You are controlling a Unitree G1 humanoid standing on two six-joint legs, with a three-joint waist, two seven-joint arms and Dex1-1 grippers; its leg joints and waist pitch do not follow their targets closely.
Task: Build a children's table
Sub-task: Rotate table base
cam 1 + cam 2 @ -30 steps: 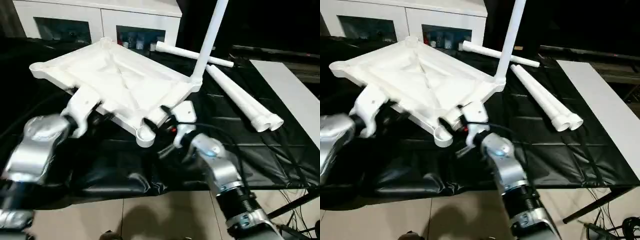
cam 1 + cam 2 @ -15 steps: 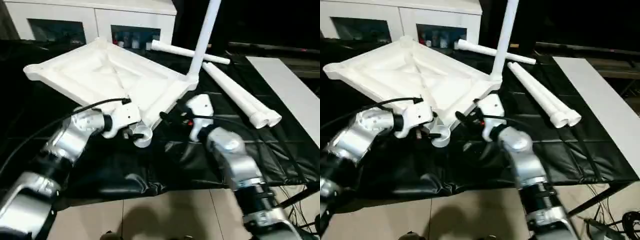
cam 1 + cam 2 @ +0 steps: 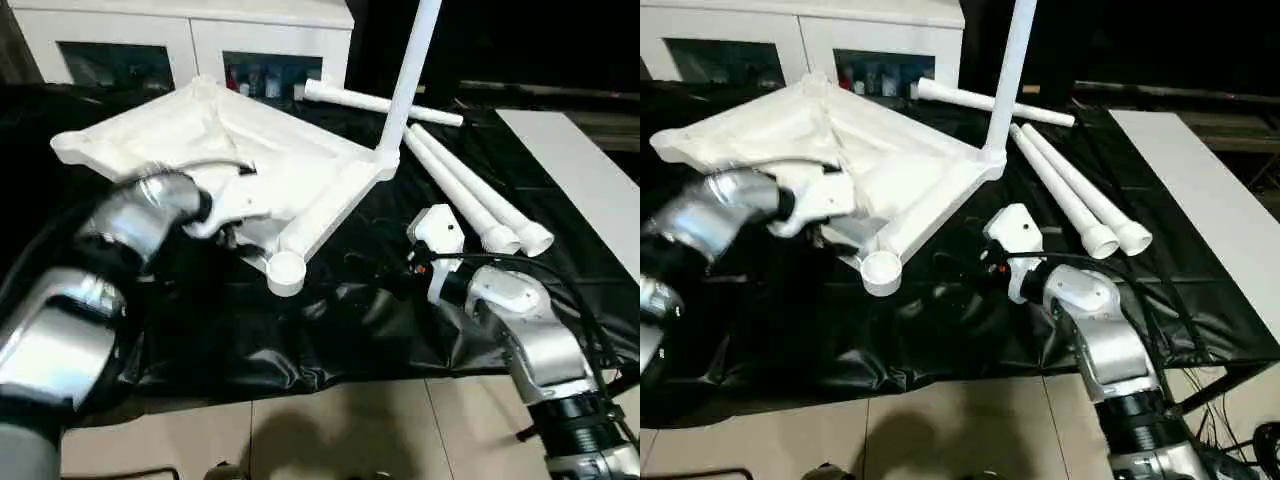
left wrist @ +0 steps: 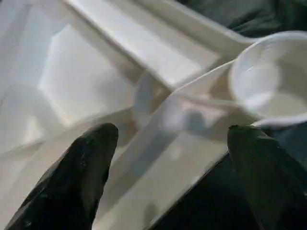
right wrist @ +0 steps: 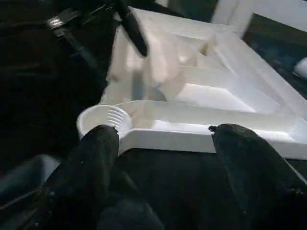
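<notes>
We see the tabletop (image 3: pixel 250 160) upside down on the black cloth (image 3: pixel 350 320), one leg (image 3: pixel 410 75) upright in its right corner. Left gripper (image 4: pixel 168 158) spread over its rim; right gripper (image 5: pixel 163 143) spread, empty, just beside it.

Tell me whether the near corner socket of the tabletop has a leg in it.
Empty. The near corner socket shows as an open round cup, threads visible inside. One leg stands upright in the tabletop's right corner.
</notes>
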